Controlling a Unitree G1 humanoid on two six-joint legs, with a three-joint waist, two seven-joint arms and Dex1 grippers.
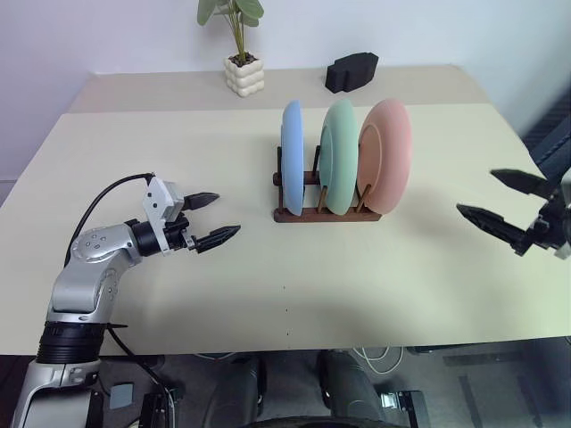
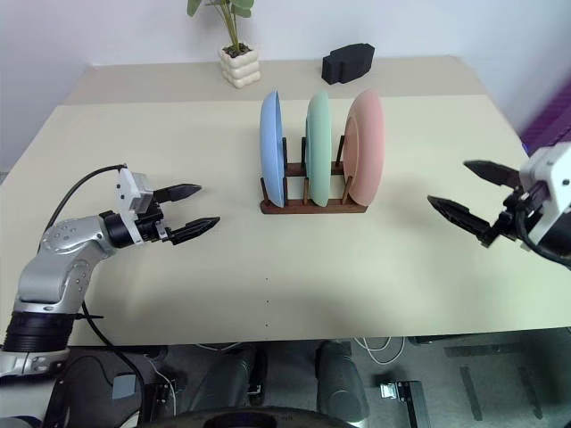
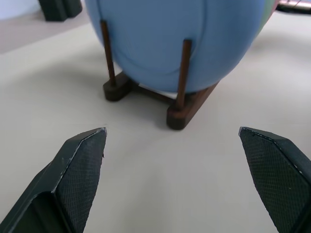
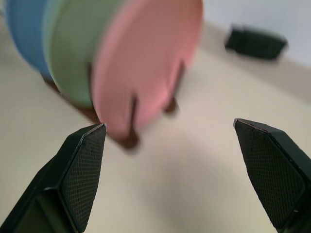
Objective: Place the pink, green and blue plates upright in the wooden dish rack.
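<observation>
The blue plate (image 1: 292, 159), green plate (image 1: 338, 157) and pink plate (image 1: 385, 155) stand upright side by side in the wooden dish rack (image 1: 326, 214) at mid-table. My left gripper (image 1: 214, 219) hovers open and empty to the left of the rack, pointing at it. Off to the right of the rack, my right gripper (image 1: 504, 207) is open and empty too, aimed back toward the pink plate. In the left wrist view the blue plate (image 3: 165, 39) rests between the rack's pegs (image 3: 184, 73). The right wrist view shows the pink plate (image 4: 146, 63) in front of the green plate (image 4: 73, 53).
A potted plant in a white pot (image 1: 244, 75) and a black blocky object (image 1: 351, 71) stand at the far side of the table. The beige tabletop (image 1: 294, 285) spreads wide in front of the rack, its near edge just below my arms.
</observation>
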